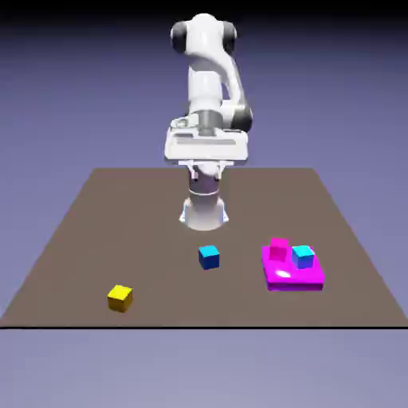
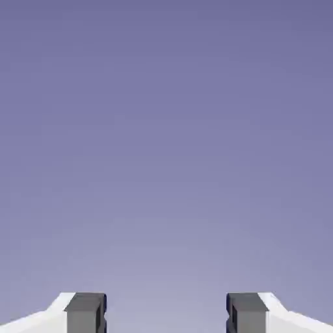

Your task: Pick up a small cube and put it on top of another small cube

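The small cube [image 1: 209, 256], deep blue with a lighter cyan top, rests on the brown table [image 1: 96, 231] near its middle front. A yellow cube [image 1: 120, 298] of about the same size sits toward the exterior view's left front. The white hand [image 1: 205, 147] hangs high above the table's far part, well away from both cubes. In the hand view my gripper [image 2: 166, 317] is open: its grey fingertips [image 2: 85, 313] stand wide apart with nothing between them. Only the blue-violet backdrop shows there, and no cube.
A flat magenta block [image 1: 293, 274] lies at the exterior view's right front. On it stand a magenta cube [image 1: 278, 249] and a paler cyan cube [image 1: 302, 256]. The robot's base [image 1: 205, 209] stands at the table's far middle.
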Motion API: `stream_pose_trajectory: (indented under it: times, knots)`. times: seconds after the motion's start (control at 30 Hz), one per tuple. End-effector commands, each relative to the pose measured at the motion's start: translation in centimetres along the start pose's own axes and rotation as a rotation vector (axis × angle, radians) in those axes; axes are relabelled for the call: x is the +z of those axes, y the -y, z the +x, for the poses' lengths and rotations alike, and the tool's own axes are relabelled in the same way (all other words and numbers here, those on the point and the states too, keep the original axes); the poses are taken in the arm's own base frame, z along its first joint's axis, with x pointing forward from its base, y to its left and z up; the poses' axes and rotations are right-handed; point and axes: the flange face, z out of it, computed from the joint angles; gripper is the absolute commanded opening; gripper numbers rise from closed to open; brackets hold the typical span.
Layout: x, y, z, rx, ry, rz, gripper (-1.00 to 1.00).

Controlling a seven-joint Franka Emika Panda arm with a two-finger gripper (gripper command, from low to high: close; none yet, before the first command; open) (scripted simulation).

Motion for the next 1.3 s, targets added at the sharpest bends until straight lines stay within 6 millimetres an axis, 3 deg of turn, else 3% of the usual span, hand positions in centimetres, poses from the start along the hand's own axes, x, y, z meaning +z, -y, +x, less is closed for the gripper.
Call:
stream_pose_trajectory:
  times: [0.0,0.33,0.5,0.67,1.0,1.27]
  knots:
    - [0.9,-0.3,-1.0,-0.083,0.029,-0.024,0.0]
    - [7.7,-5.2,-12.1,-0.916,0.376,-0.158,0.0]
    - [9.2,-8.4,-17.9,-1.33,0.579,-0.145,0.0]
    - [9.5,-12.1,-23.4,-1.739,0.791,-0.07,0.0]
    - [12.2,-13.4,-24.9,-1.774,0.798,-0.089,0.0]
    - [14.6,-15.7,-26.5,-1.768,0.805,-0.066,0.0]
